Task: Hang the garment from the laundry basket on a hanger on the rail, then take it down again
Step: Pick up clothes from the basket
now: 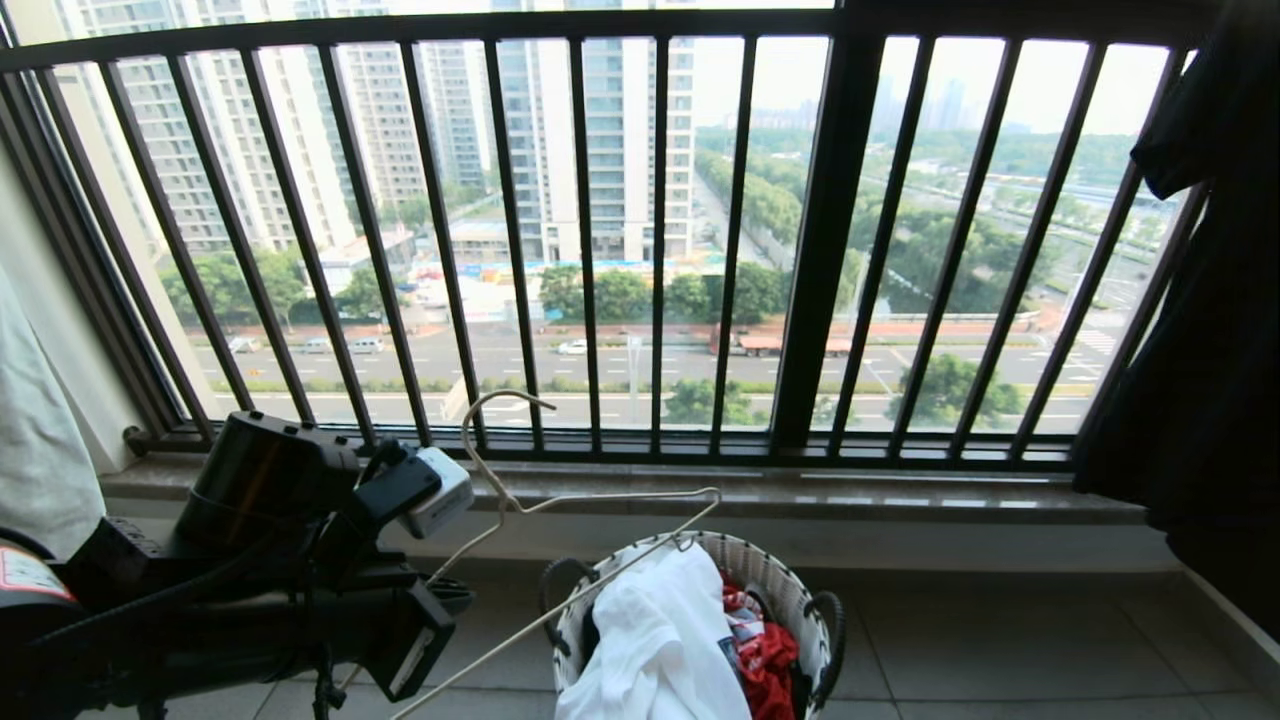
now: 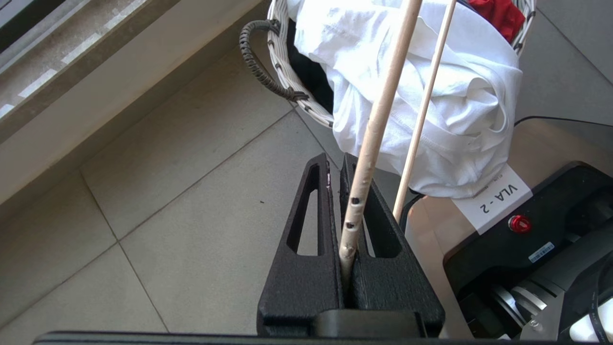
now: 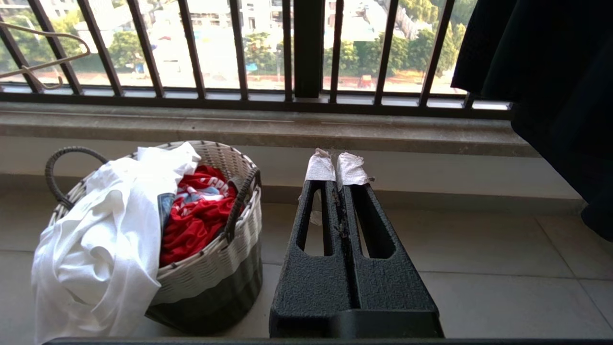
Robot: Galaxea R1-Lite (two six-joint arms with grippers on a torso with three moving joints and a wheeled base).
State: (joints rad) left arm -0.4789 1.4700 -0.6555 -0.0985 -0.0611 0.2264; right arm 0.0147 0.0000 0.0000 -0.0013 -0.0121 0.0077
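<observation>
My left gripper (image 2: 335, 160) is shut on the hanger (image 2: 380, 120), a thin cream wire triangle. It holds the hanger (image 1: 620, 498) tilted over the laundry basket (image 1: 780, 590), hook up in front of the window bars. The garment (image 1: 650, 640), a white T-shirt, lies bunched in the basket and spills over its near rim. The garment (image 2: 431, 96) sits just behind the hanger's two wires. My right gripper (image 3: 335, 167) is shut and holds nothing. It has taped tips and hovers low beside the basket (image 3: 210, 273). The rail is out of view.
A red garment (image 3: 196, 225) fills the rest of the basket. The black barred window railing (image 1: 600, 250) and its stone sill (image 1: 800, 490) stand close behind. A dark garment (image 1: 1200, 350) hangs at the right, a pale cloth (image 1: 30, 430) at the left edge. My own base (image 2: 493, 201) is beside the basket.
</observation>
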